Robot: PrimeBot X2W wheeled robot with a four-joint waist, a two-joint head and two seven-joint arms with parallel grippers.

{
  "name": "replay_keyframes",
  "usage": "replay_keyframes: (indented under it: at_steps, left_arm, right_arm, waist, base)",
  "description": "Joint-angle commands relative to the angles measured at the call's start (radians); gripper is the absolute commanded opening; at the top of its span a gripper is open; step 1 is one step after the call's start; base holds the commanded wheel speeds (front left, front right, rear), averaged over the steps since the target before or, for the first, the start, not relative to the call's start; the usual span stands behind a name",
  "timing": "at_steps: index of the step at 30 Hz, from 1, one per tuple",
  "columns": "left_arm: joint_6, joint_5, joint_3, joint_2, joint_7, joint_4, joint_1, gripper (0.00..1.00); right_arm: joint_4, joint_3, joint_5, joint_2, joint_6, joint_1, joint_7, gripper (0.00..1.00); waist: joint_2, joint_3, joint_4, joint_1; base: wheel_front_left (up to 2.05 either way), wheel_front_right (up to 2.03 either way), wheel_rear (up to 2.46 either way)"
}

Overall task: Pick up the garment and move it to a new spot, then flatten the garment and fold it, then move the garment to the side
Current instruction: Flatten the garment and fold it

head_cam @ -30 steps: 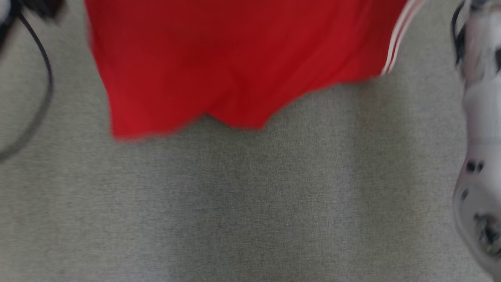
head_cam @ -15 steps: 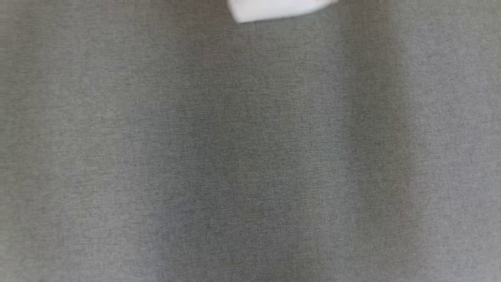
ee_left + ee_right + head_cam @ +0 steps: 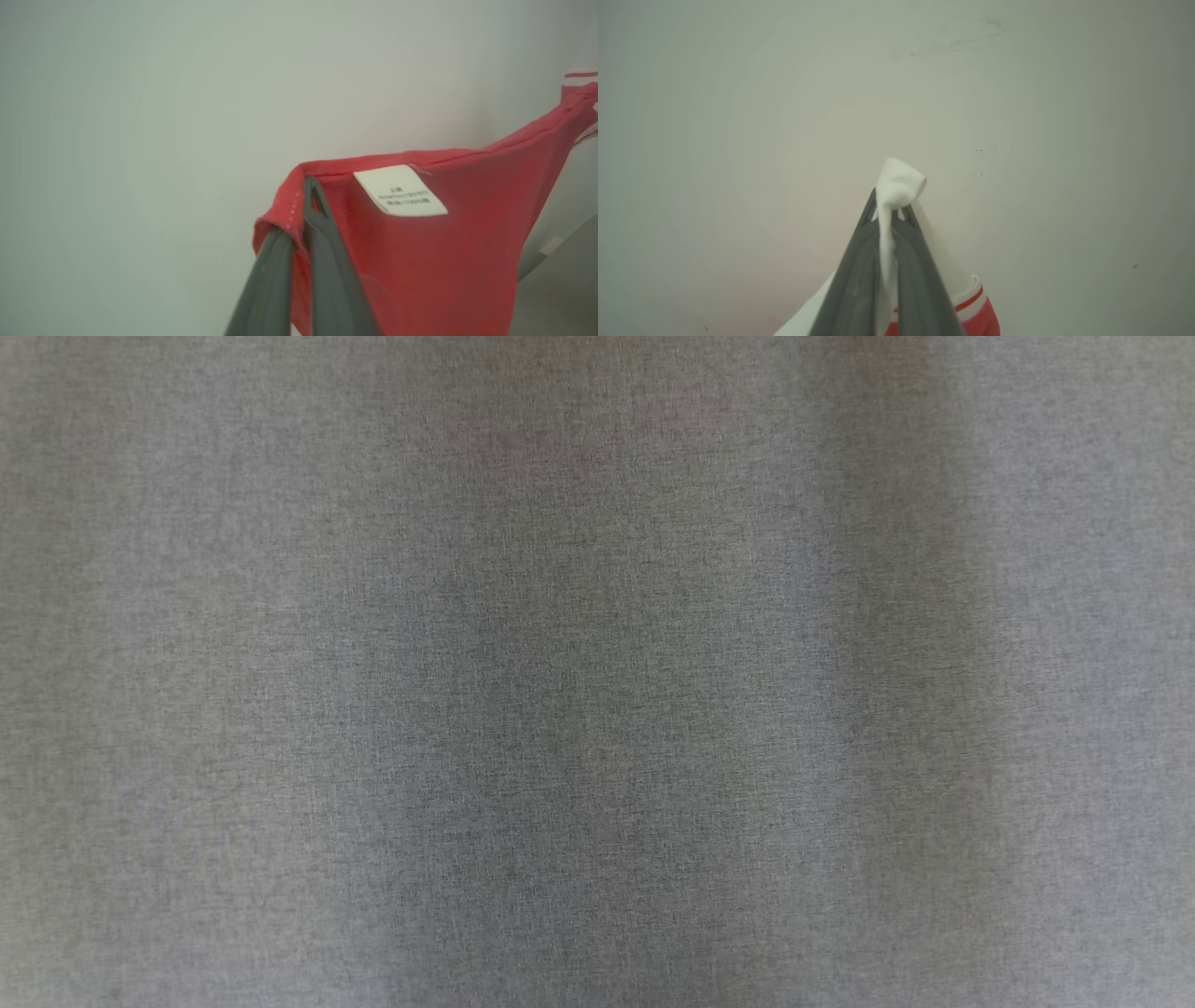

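Red white-trimmed jersey garment hangs clamped at the tips of left gripper and right gripper: lifted; placing, flattening, folding remain.

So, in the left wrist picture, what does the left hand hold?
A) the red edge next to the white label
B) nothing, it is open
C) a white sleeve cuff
A: the left hand is shut on the red edge of the garment, and the white label sits just beside its fingers.
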Motion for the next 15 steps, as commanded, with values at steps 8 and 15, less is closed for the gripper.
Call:
replay_keyframes:
  at_steps: [8, 15]
  left_arm:
    - [0.003, -0.077, -0.065, 0.025, -0.119, -0.027, 0.105, 0.0]
    - [0.004, -0.134, -0.076, 0.07, -0.202, -0.116, 0.318, 0.0]
  right_arm:
    - [0.046, 0.06, 0.04, 0.013, 0.001, 0.075, -0.051, 0.0]
    - [-0.007, 0.176, 0.222, 0.005, 0.001, 0.299, -0.076, 0.0]
  waist:
    - [-0.0002, -0.071, -0.002, -0.0001]
    - [-0.0002, -0.186, -0.011, -0.0001]
  base:
    - [0.0, 0.0, 0.0]
    - [0.0, 0.0, 0.0]
